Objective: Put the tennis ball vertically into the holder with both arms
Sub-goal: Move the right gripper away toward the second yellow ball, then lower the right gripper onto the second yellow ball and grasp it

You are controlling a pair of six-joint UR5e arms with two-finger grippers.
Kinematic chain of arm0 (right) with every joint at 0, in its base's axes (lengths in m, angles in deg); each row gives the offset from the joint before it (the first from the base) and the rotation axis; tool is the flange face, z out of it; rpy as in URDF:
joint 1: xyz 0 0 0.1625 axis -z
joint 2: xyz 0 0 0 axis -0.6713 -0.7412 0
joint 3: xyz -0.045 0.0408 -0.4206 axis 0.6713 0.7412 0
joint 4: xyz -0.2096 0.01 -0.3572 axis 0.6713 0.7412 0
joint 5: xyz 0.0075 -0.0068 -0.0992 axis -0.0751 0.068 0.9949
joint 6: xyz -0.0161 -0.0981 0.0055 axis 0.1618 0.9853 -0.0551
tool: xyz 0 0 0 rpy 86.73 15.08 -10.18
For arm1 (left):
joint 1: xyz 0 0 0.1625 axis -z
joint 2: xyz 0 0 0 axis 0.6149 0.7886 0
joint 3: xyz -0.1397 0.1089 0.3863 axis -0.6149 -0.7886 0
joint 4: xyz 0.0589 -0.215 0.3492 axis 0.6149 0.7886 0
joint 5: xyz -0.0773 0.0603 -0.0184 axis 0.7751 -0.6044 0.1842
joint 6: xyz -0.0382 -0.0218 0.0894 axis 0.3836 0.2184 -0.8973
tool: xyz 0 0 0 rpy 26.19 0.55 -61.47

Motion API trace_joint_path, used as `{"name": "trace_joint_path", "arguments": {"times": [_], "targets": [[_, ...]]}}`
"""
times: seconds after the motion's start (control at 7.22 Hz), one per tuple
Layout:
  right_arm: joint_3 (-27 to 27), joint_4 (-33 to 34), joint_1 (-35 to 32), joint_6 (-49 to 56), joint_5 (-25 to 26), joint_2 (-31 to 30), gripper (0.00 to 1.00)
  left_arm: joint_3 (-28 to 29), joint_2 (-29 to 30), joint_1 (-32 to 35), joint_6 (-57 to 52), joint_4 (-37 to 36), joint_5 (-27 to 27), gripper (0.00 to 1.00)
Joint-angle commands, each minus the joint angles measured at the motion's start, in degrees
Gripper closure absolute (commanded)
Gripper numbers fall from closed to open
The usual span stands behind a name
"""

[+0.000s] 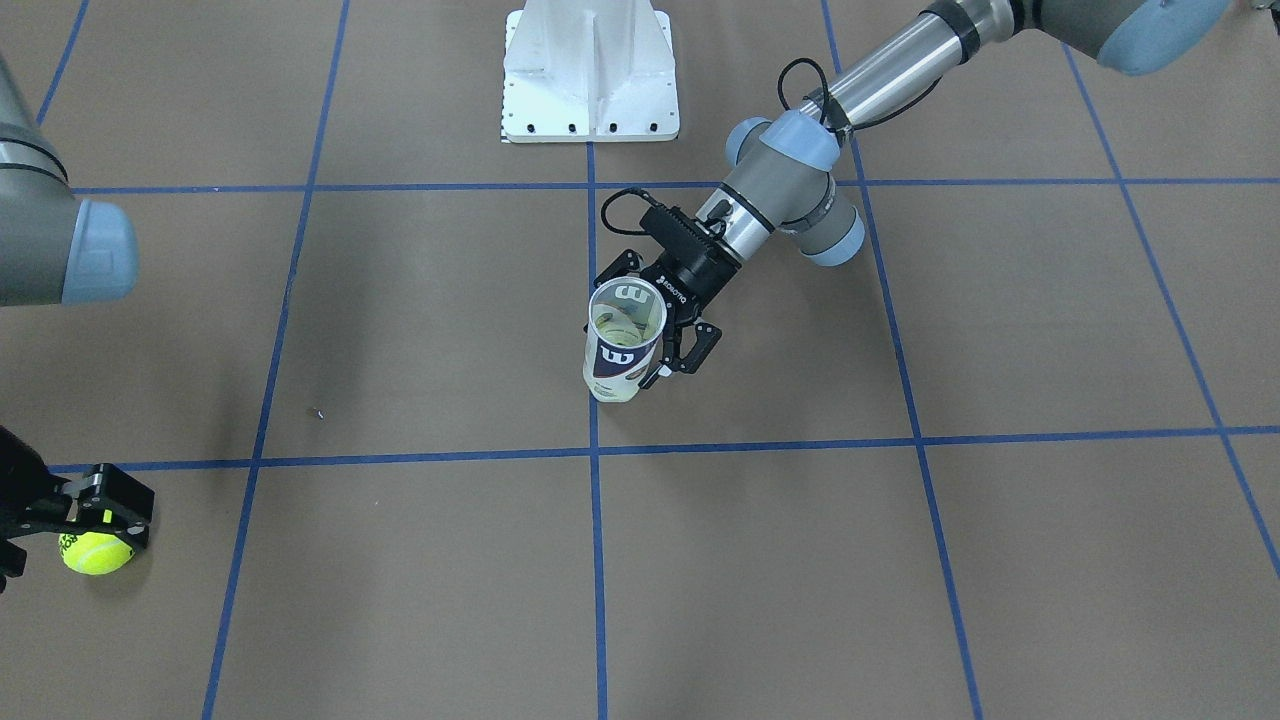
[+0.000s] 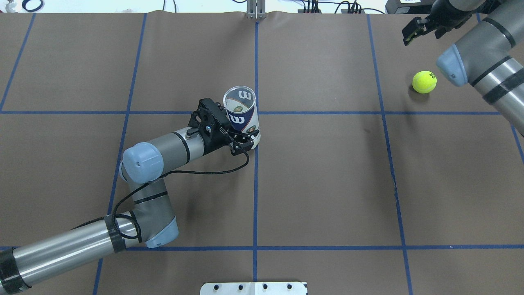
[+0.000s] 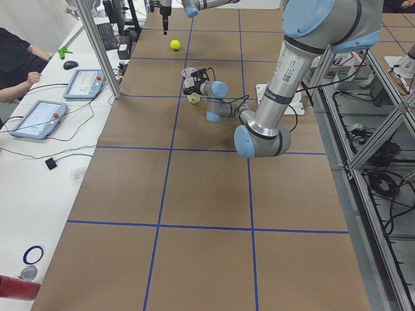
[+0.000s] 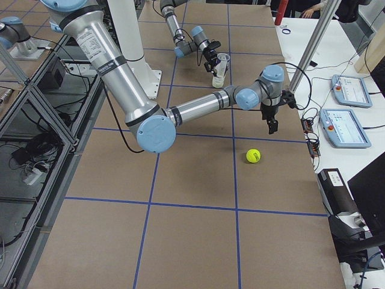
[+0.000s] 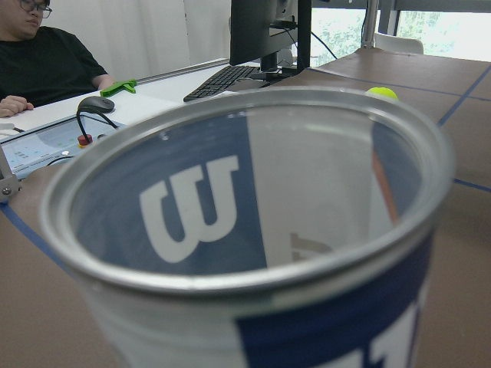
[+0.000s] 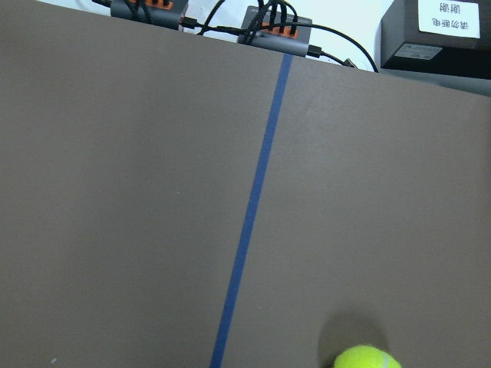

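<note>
The left arm [image 2: 61, 250] lies low over the desk [image 2: 327, 184]. Its long tube comes in nearly level, and the wrist joints are folded so that the last link runs almost flat toward the holder [image 2: 241, 116]. The left fingers [image 1: 692, 350] point sideways and are open around the holder, one on each side, reaching in from the holder's side toward the robot's left. The holder stands upright with its open mouth up, and a white W shows on its inner wall. Whether its base rests on the desk or is just off it, I cannot tell. The left wrist camera looks across the holder's metal rim.

The right arm [image 2: 487, 61] is stretched far out, well apart from the holder on the robot's right. Its wrist is bent so that the right fingers [image 2: 411, 33] point straight down and hang above the desk. They are spread apart and hold nothing. The tennis ball [image 2: 424, 82] lies on the desk, well apart from the holder and farther from the robot than the holder is. It is near the right fingers but not touched by them.
</note>
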Motion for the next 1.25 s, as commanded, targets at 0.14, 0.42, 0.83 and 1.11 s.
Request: {"name": "trace_joint_path", "arguments": {"times": [0.14,0.42,0.83,1.11], "targets": [[3.7,-4.1,-0.1,3.6,-0.1,-2.8,0.01,0.1,0.0,0.0,0.0,0.0,0.0,0.01],[7.0,-4.1,0.3,3.3,0.0,-2.2,0.01,0.1,0.0,0.0,0.0,-0.1,0.0,0.01],[8.9,-4.1,1.5,3.3,0.0,-1.8,0.01,0.1,0.0,0.8,-0.1,-0.1,0.0,0.01],[10.1,-4.1,2.9,3.3,0.2,-1.8,0.01,0.2,0.0,1.1,-0.1,-0.2,0.1,0.01]]}}
